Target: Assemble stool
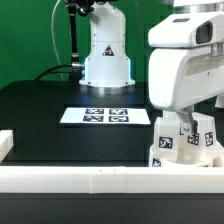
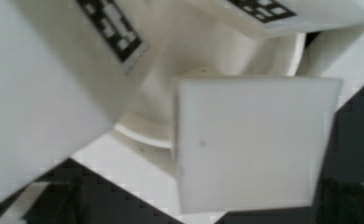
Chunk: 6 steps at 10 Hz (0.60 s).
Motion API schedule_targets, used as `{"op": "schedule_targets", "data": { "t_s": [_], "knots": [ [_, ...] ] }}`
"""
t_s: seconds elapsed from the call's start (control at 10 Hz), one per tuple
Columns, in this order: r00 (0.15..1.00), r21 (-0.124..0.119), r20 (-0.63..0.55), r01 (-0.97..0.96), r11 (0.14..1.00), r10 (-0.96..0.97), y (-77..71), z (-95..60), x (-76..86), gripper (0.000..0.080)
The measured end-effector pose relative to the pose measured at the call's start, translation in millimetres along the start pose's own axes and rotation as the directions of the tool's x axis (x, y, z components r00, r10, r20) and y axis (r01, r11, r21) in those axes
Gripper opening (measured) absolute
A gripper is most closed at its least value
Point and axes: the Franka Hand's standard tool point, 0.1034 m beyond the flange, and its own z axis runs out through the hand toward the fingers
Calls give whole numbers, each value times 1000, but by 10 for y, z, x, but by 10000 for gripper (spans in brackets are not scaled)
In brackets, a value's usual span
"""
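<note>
Several white block legs with black-and-white tags stand upright close together at the exterior view's right, just behind the front rail, such as one leg (image 1: 164, 146) and another (image 1: 206, 140). My gripper (image 1: 186, 126) reaches down among them. In the wrist view a plain white leg face (image 2: 250, 140) fills the middle, with the curved rim of the round seat (image 2: 147, 132) behind it and tagged legs (image 2: 108, 30) beyond. My gripper (image 2: 200, 200) stands open, its dark fingers (image 2: 15, 206) blurred at the frame's corners on either side of that leg. Most of the seat is hidden.
The marker board (image 1: 95, 116) lies flat mid-table in front of the robot base (image 1: 105, 55). A long white rail (image 1: 100, 180) runs across the front. A short white rail end (image 1: 5, 145) sits at the exterior view's left.
</note>
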Motion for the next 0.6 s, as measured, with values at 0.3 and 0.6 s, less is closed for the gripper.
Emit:
{"op": "schedule_targets", "data": {
  "t_s": [0.3,0.6],
  "knots": [
    [1000,3,4,2,1000,-2,-60,57,-28,648],
    [1000,4,4,4,1000,-4,-73,61,-25,648]
  ]
}}
